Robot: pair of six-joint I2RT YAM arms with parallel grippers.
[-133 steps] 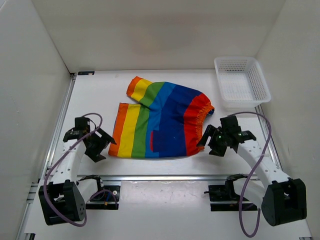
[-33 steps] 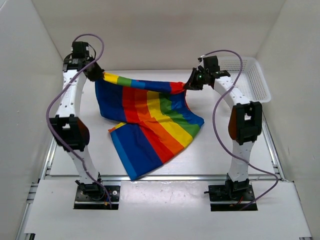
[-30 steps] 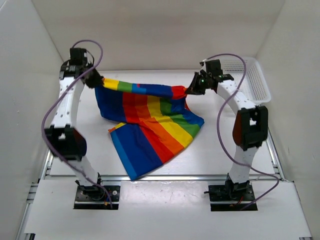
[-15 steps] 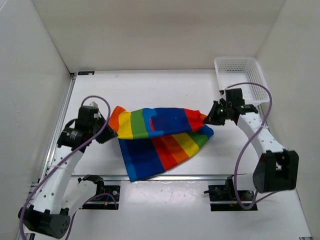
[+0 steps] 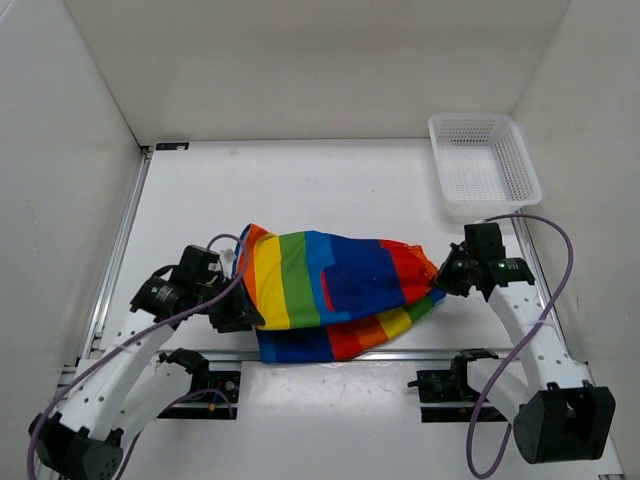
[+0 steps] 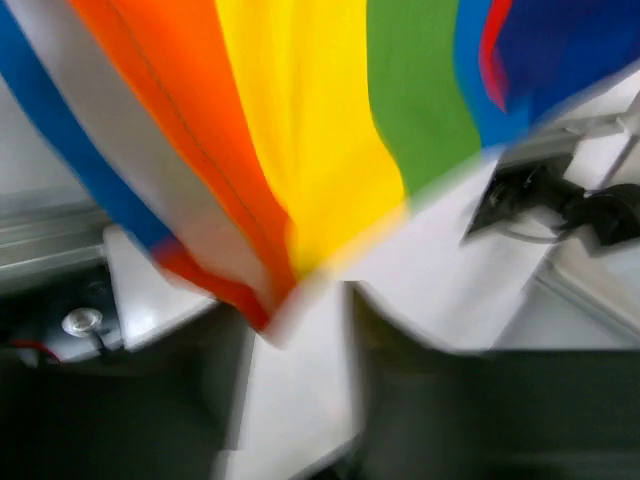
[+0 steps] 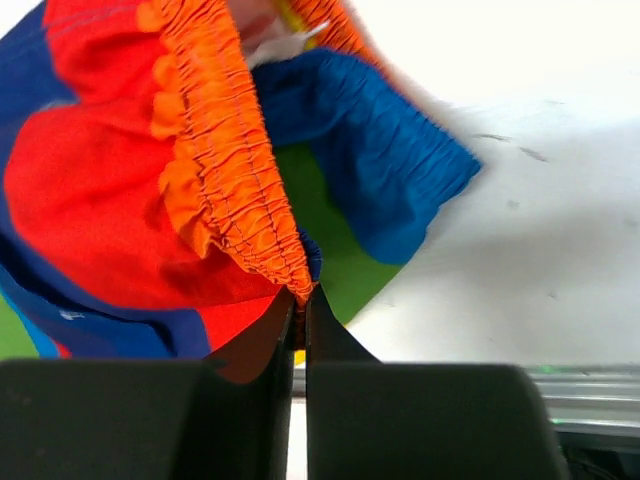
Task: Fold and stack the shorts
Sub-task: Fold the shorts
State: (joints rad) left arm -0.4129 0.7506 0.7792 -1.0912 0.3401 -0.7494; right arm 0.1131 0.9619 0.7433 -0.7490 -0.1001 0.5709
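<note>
My right claw [image 7: 300, 305] pinches the orange elastic waistband [image 7: 225, 190] of the soft rainbow-striped cloth shorts [image 5: 335, 285] — light, limp, best held there; my left claw [image 5: 238, 314] — blurred, cannot tell.

shorts [image 5: 335, 290] lowered, folded over (roughly in half)

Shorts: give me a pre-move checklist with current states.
1. Right hand shut on the waistband of the shorts: ok.
2. Left hand free of the cloth: cannot tell; its wrist view is blurred.
3. Layers line up: not ok; the lower layer pokes out toward the near edge.
4. Basket apart from shorts and arms: ok.
</note>
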